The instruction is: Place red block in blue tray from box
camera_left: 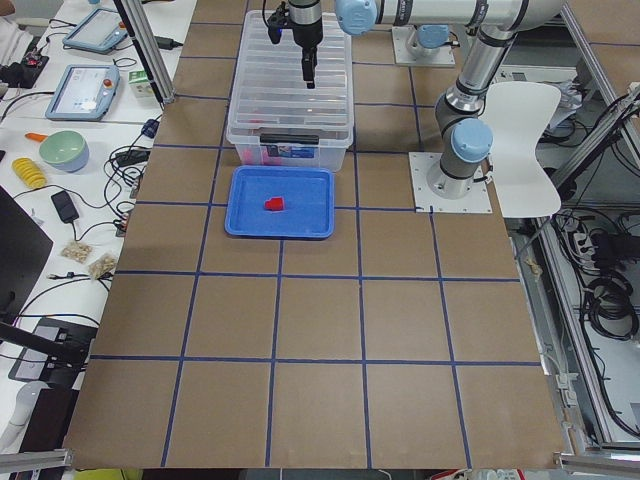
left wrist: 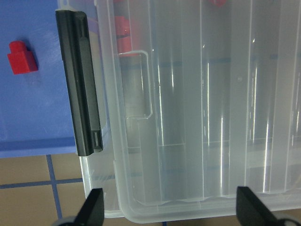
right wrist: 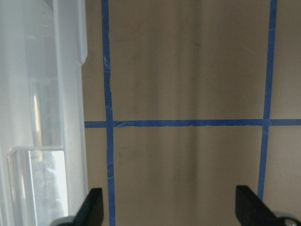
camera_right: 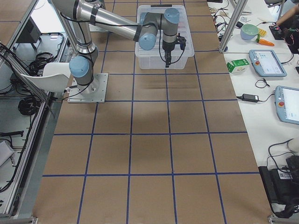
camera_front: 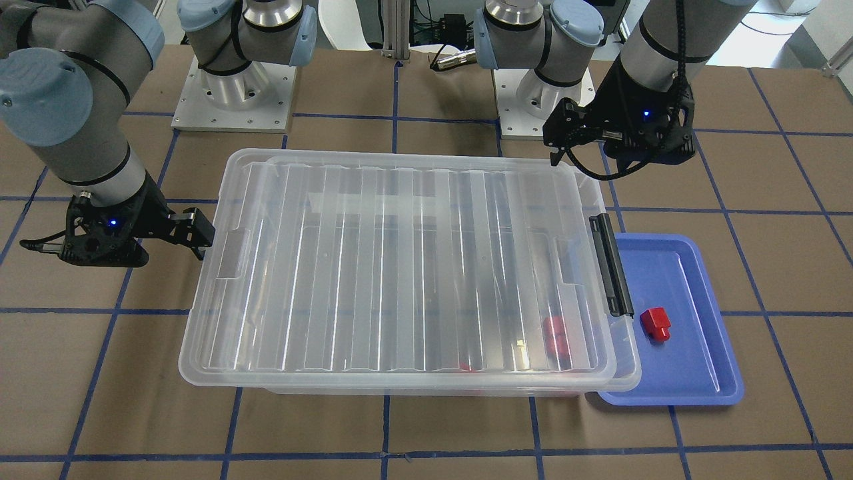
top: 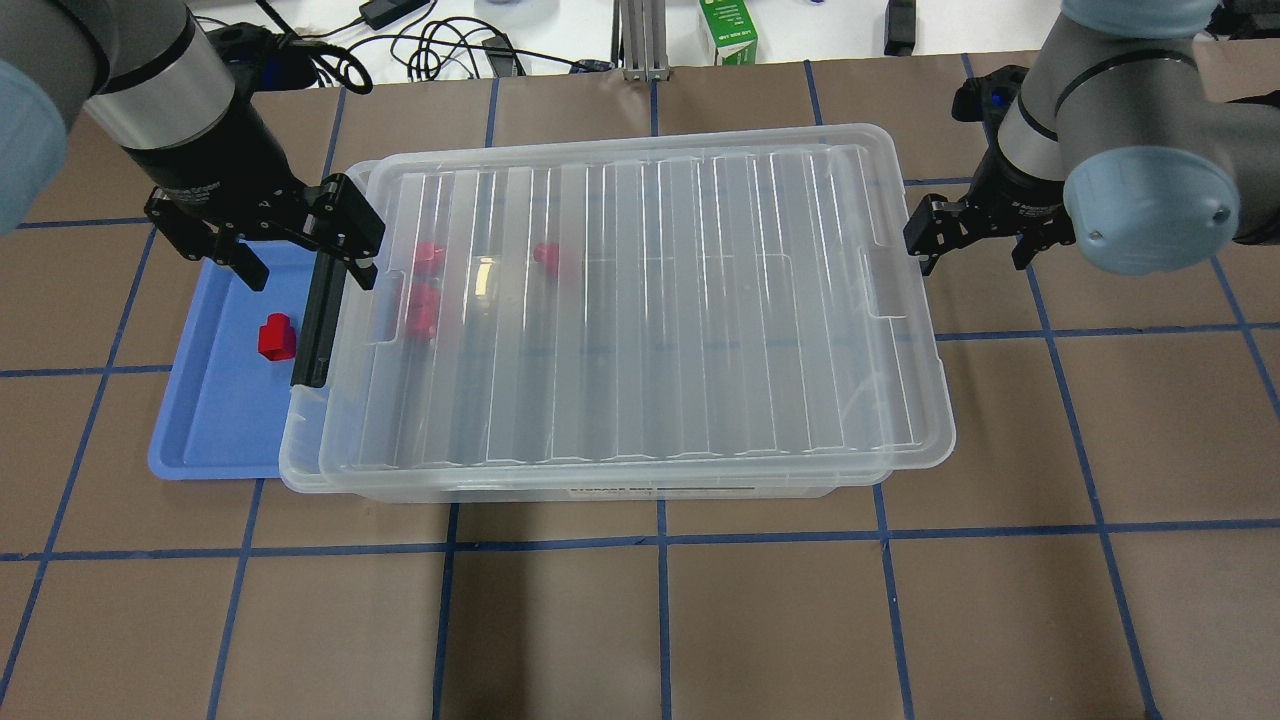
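Note:
One red block lies in the blue tray beside the box. The clear box has its ribbed lid on and a black latch bar at the tray end. Other red blocks show blurred through the lid. My left gripper is open and empty above the box's latch end. My right gripper is open and empty, just off the box's opposite end over the table.
The brown table has a blue tape grid. The arm bases stand behind the box. A green carton and cables lie beyond the table's far edge. Side benches hold tablets and a bowl.

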You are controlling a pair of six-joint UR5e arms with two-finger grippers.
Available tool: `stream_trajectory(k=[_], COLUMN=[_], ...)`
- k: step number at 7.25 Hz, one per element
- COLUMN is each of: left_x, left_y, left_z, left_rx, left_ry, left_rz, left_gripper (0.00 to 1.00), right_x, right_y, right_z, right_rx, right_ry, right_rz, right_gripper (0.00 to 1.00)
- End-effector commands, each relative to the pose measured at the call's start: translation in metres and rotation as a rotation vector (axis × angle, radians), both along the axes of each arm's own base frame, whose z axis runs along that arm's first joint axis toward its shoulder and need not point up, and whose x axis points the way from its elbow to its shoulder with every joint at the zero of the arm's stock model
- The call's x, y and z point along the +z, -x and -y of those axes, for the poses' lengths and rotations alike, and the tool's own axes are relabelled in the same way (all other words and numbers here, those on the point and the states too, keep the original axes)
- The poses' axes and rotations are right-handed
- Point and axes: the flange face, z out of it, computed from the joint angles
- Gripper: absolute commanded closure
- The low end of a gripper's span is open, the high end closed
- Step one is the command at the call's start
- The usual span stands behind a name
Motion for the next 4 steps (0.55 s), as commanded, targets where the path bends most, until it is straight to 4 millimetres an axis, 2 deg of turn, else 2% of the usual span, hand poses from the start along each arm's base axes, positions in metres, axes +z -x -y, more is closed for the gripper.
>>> stream_trajectory(k=[1,3,4], left_x=[-0.009,-0.012,-0.012], left_y=[-0.001,-0.001,0.000], left_z=[-0.003,-0.009,-0.009], left_rx=[-0.003,0.015,0.014], left_ry=[-0.019,-0.024,-0.026], left_rz=[0.013,0.018,0.013], left_gripper=[0.00,0.00,0.00], right_x=[0.048,0.114,0.141], right_y=[0.002,0.000,-0.001], right_z=[0.010,-0.004,-0.022], right_rx=[0.009,0.008,0.003], right_ry=[0.034,0.004,-0.037], right_rz=[-0.007,-0.002,-0.006], right_gripper=[0.00,0.00,0.00])
